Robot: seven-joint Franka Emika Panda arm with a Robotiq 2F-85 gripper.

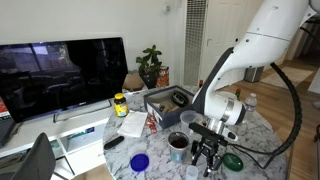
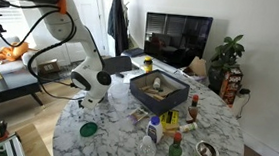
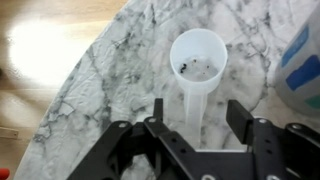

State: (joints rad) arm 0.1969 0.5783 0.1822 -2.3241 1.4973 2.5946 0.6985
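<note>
- Marble-patterned round worktop (image 3: 110, 70), white with grey veins, fills the wrist view, which looks down past the robot's gripper (image 3: 197, 108).
- Between the black jaws is a translucent white plastic scoop (image 3: 198, 60), its open rim toward the top of that view. Small dark specks lie inside it.
- Jaws stand apart, one on each side of the scoop's handle. A clear gap shows on the right side and a thinner one on the left, so the scoop is not pinched.
- Whether the scoop stands upright or lies over cannot be told from this angle.
- At the right edge of the wrist view, just beside the scoop, is part of a blue and white container (image 3: 305, 65).
- In an exterior view the white arm (image 1: 250, 50) bends down to the near edge of the worktop, with a green lid (image 1: 232, 160) near the gripper and a blue lid (image 1: 139, 161) farther along.
- A dark open box (image 2: 159, 90) sits mid-worktop in an exterior view, with small bottles (image 2: 174, 151) grouped well apart from the gripper.
- Behind the worktop are a black television (image 1: 60, 75) and a potted plant (image 1: 150, 65).
</note>
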